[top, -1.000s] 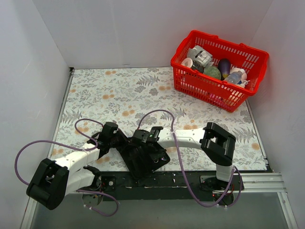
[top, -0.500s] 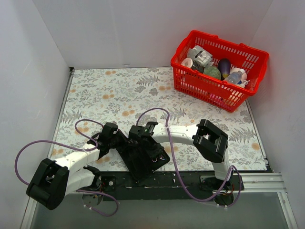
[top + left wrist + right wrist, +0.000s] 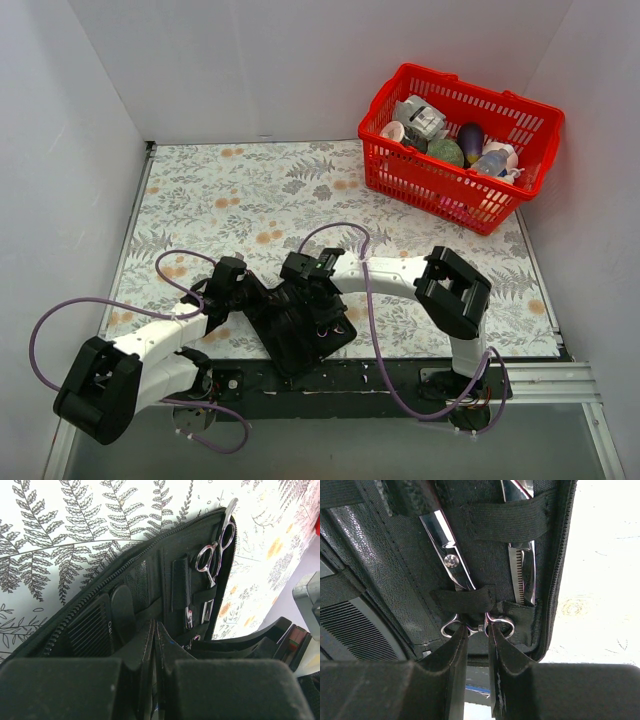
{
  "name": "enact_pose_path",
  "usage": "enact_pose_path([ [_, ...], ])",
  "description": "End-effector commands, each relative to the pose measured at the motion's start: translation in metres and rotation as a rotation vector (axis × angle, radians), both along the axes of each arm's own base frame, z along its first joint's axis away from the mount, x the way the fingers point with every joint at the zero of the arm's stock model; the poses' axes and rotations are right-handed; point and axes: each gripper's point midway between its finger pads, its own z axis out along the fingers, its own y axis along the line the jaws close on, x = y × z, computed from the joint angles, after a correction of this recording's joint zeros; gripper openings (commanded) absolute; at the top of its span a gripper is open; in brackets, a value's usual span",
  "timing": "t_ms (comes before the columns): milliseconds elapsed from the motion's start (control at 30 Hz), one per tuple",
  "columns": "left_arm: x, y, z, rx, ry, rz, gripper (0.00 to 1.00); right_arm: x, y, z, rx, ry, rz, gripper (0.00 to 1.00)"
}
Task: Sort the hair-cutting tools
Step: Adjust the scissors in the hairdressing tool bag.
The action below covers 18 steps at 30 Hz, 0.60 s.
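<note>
Now the right gripper (image 3: 478, 630) pinches shiny silver scissors (image 3: 451, 555) (round ring handles) in the soft black case (image 3: 380, 575).

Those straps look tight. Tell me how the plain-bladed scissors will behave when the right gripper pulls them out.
The scissors look like rigid polished steel: probably stiff, but slippery in the right gripper. The elastic strap crossing them will likely drag, and the soft case may lift with them.
</note>
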Motion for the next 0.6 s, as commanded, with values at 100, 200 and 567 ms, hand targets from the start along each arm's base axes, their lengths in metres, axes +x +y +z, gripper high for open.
enact_pose_path([
  [100,0.002,0.002,0.007,0.002,-0.025,0.016,0.00,0.047,0.091,-0.002,0.273,-0.136,-0.078,0.03],
  [200,0.000,0.004,0.008,0.002,-0.024,0.018,0.00,0.061,0.104,0.007,0.278,-0.174,-0.072,0.07],
  [567,-0.001,0.005,0.010,0.005,-0.029,0.023,0.00,0.068,0.097,0.013,0.249,-0.207,-0.061,0.98],
])
